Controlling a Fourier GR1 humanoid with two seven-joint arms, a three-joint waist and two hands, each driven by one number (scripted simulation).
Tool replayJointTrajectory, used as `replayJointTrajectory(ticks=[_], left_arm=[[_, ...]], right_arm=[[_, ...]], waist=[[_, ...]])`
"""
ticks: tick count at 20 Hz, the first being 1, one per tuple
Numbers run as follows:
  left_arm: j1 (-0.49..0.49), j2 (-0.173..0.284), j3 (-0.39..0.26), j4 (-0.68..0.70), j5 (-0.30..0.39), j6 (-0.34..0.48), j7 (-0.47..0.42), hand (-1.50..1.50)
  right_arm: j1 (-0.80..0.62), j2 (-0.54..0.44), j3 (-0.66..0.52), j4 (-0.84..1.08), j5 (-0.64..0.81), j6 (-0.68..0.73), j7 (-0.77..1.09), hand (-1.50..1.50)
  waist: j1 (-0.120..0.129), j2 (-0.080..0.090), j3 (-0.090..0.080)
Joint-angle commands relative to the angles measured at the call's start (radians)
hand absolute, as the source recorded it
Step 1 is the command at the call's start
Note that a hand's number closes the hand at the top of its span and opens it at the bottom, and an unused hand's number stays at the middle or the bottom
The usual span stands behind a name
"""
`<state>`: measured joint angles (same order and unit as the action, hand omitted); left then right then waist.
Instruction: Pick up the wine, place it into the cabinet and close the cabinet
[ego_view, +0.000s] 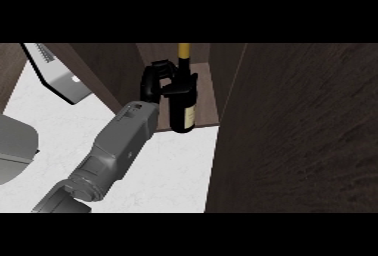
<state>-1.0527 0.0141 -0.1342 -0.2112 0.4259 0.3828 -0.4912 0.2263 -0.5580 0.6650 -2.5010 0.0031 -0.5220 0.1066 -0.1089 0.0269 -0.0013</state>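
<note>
A dark wine bottle (183, 111) with a yellow neck and a cream label is held at the mouth of the open dark-wood cabinet (209, 100), its base just over the cabinet's front edge. My left hand (155, 80) is shut on the bottle's shoulder from the left, its thumb hooked across the dark glass. The grey forearm runs down to the lower left. The cabinet's open door (295, 130) fills the right side of the view. My right hand does not show.
The white marble counter (173, 170) lies under the arm. A grey rounded object (15, 150) sits at the left edge. A flat white board with a dark rim (63, 75) lies at the upper left beside the cabinet's side wall.
</note>
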Motion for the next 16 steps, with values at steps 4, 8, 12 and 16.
replayJointTrajectory(ticks=[4,8,12,16], left_arm=[[-0.089,0.025,0.001,0.071,-0.03,0.05,-0.014,-1.5],[-0.075,0.047,0.002,0.099,-0.042,0.069,-0.055,-1.5],[-0.101,0.039,-0.001,0.127,-0.055,0.127,-0.053,-1.5],[-0.111,0.091,-0.002,0.138,-0.062,0.114,-0.058,-1.5]], right_arm=[[0.033,-0.015,0.008,-0.124,-0.068,0.033,0.018,-1.5],[0.06,-0.017,0.02,-0.135,-0.053,0.031,0.002,-1.5],[0.053,-0.011,0.033,-0.116,-0.046,0.043,-0.012,-1.5],[0.055,-0.03,0.003,-0.148,-0.057,0.051,-0.005,-1.5]], waist=[[-0.018,0.012,0.0],[-0.022,0.01,0.0],[-0.022,0.012,-0.001],[-0.022,0.014,-0.002]])
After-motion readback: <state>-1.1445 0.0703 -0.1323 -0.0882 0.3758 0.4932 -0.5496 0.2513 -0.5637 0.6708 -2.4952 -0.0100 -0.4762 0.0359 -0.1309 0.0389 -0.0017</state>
